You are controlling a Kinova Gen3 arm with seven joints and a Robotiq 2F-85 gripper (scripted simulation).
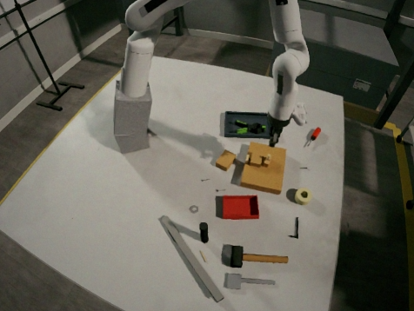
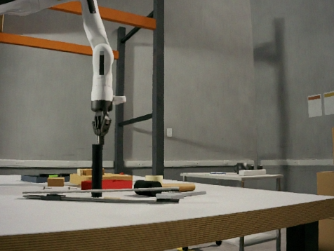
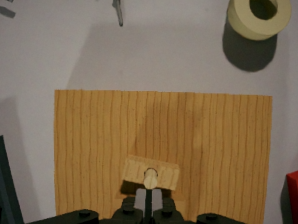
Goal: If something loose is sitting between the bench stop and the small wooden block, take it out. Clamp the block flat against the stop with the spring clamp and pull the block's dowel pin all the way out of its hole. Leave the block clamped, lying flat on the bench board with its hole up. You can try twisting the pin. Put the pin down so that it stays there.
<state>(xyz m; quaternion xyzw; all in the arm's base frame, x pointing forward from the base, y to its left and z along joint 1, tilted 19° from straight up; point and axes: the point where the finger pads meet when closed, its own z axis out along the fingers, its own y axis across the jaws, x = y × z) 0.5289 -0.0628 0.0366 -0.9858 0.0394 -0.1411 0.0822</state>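
Note:
The wooden bench board (image 1: 263,168) lies mid-table and fills the lower middle of the wrist view (image 3: 165,150). The small pale block (image 3: 165,176) lies flat on it with its dowel pin (image 3: 149,177) standing in the hole, top up; the block also shows in the top view (image 1: 266,160). A darker wooden piece (image 1: 257,160) sits next to the block, and a pale upright piece beyond that. My gripper (image 1: 273,141) (image 3: 148,205) hangs shut and empty above the board's far edge, just short of the pin.
A blue tray (image 1: 245,125) with green tools lies behind the board. A loose tan block (image 1: 225,160) lies left of the board, and a red screwdriver (image 1: 314,135) and a tape roll (image 1: 303,196) to its right. A red box (image 1: 238,207), a black cylinder (image 1: 203,232), a mallet (image 1: 250,257) and a steel ruler (image 1: 191,258) lie in front.

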